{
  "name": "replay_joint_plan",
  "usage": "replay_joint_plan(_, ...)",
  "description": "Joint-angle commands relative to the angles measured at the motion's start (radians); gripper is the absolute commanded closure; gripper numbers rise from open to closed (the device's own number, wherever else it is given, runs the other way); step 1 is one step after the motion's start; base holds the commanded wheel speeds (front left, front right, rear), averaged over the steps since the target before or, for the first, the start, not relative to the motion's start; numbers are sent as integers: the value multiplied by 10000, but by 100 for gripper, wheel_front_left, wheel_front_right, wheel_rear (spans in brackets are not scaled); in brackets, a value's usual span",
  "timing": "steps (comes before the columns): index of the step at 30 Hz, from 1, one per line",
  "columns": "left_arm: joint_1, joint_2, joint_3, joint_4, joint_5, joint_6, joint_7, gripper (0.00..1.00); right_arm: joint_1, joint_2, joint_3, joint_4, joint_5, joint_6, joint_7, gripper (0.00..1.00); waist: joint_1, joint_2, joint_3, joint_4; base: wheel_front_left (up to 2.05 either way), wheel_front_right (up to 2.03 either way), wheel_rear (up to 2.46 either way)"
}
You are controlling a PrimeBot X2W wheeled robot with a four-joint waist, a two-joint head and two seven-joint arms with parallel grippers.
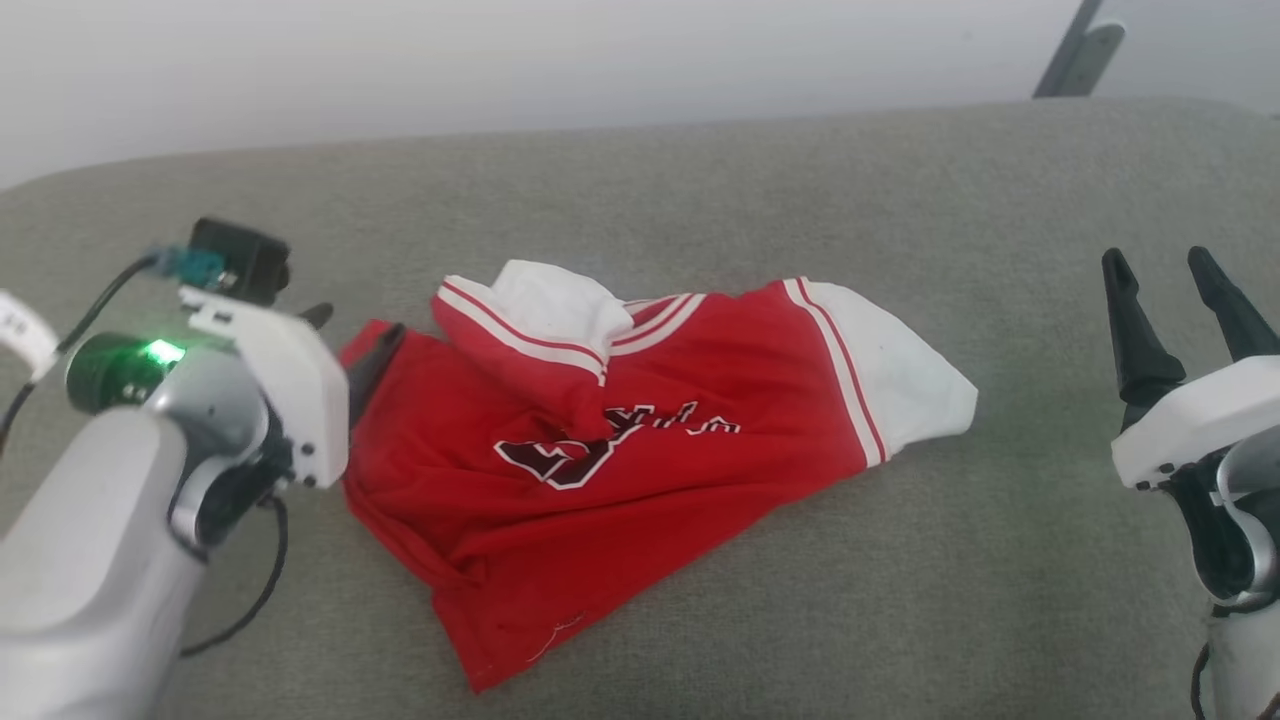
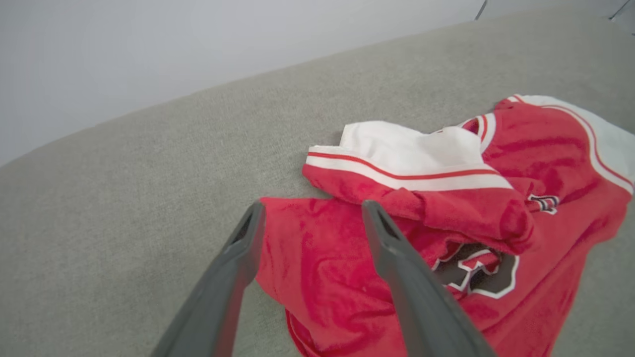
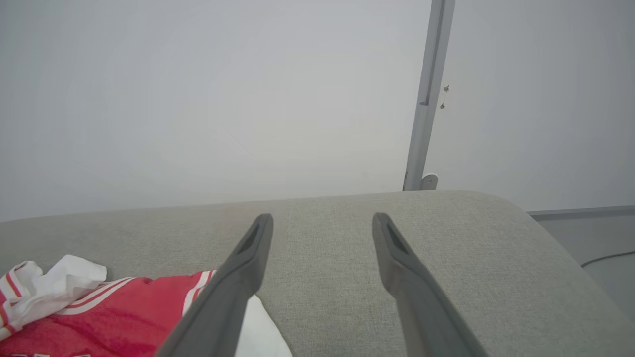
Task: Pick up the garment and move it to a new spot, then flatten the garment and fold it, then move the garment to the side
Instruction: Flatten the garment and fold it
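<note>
Left end effector (image 2: 313, 206) and right end effector (image 1: 1155, 256) both have jaws spread wide apart.

No legible txt – dark white-outlined chest print on crumpled garment (image 1: 650, 500), partly hidden in folds, illegible.

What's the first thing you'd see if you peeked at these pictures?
The bright red shirt with white sleeves jumps out first, lying crumpled in the middle of the grey padded surface. Next come the robot's dark, pointy claws: the left gripper is open right at the shirt's left edge, and the right gripper is open too, off to the right, away from the shirt.
</note>
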Motion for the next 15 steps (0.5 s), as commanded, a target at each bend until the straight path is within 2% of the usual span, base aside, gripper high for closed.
replay_joint_plan(1, -429, -85, -142, 226, -47, -69, 335, 0, -151, 26, 6, 93, -21, -9, -62, 0, 0, 0, 144, -143, 0, 0, 0)
replay_joint_plan(6, -1571, -374, -608, 1009, -28, -149, 1283, 0, -362, 91, 196, 268, 50, -9, -126, 0, 0, 0, 381, -441, 0, 0, 0)
replay_joint_plan(15, -3244, -736, -1120, 2289, 227, -227, 2012, 0, -984, 254, 693, 465, 25, -10, -709, 0, 0, 0, 1121, -1241, 0, 0, 0)
